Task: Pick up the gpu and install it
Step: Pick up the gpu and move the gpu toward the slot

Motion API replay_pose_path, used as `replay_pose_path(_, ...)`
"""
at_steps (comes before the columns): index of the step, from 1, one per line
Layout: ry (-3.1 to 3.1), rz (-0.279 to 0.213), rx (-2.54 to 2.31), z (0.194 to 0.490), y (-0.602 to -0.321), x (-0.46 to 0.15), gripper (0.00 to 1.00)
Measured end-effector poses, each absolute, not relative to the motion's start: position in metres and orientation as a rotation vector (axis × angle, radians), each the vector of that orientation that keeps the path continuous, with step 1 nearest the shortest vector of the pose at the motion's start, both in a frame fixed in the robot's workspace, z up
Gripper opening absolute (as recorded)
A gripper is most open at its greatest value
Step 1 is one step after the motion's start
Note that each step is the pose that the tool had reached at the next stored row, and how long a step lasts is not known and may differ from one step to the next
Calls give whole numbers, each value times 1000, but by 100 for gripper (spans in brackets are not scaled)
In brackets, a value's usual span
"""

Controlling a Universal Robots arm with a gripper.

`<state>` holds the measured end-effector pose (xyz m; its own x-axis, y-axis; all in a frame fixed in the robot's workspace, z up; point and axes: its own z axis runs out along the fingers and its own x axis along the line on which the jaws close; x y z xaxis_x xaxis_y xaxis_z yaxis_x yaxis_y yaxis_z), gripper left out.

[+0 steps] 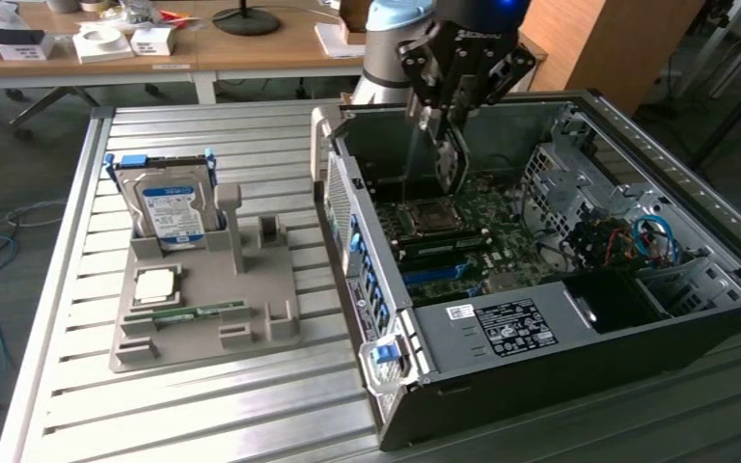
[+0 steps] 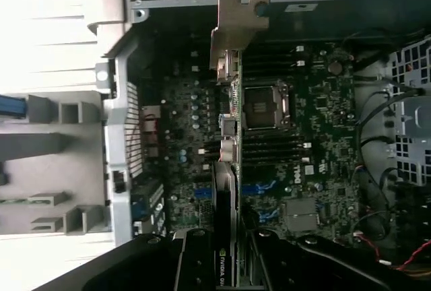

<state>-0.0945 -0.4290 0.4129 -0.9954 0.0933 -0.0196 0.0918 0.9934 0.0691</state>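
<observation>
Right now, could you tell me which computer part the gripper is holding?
The graphics card, held on edge by the gripper inside the open case; the hard drive and memory stick sit in the grey tray beside it.

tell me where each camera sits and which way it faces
Exterior view: off the arm, high over the table, looking down at an angle on the open case and the drive in its holder; the arm and tool show, gripping the gpu.
Wrist view: on the wrist, looking down past the tool into the case at the motherboard; the tool's fingers show.
Shared: tool, gpu, motherboard, case, holder.
</observation>
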Motion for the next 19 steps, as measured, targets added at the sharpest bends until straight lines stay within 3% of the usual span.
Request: replay_pose_path(19,3114,115,145,413,-429,-13,26)
